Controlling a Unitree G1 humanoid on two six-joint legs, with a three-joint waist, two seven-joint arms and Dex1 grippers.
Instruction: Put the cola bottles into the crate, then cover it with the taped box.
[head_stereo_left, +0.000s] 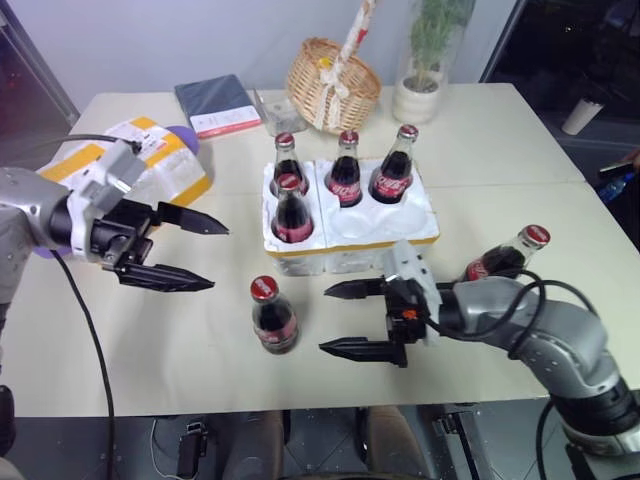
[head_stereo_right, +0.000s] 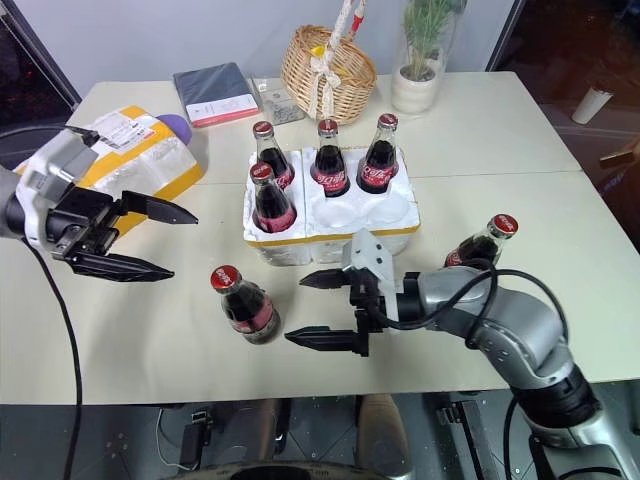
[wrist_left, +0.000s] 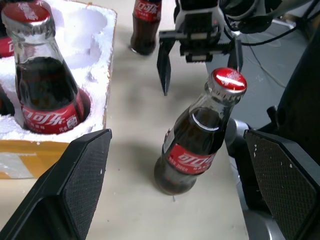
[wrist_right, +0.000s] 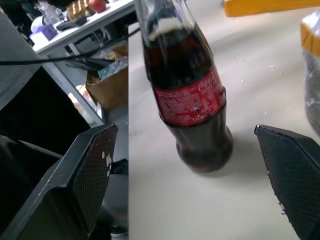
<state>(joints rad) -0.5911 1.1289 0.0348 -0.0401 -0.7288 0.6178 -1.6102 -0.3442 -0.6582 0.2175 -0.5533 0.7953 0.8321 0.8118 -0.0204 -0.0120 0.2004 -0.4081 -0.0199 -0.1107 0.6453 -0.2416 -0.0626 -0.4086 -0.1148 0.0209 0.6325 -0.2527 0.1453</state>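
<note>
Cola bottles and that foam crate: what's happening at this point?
The robot is loading cola bottles into the crate. Four already stand in its wells. A fifth bottle stands upright on the table in front of the crate, between the two grippers; the right gripper is open and aimed at it from beside, not touching. The left gripper is open too and holds nothing. A sixth bottle is behind the right arm. The taped box waits at the table's left, so the crate is uncovered.

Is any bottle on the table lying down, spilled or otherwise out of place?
Nothing is spilled. Four cola bottles stand in the crate. One bottle stands upright on the table in front of it. The sixth, right of the crate behind the right arm, appears tilted.
</note>
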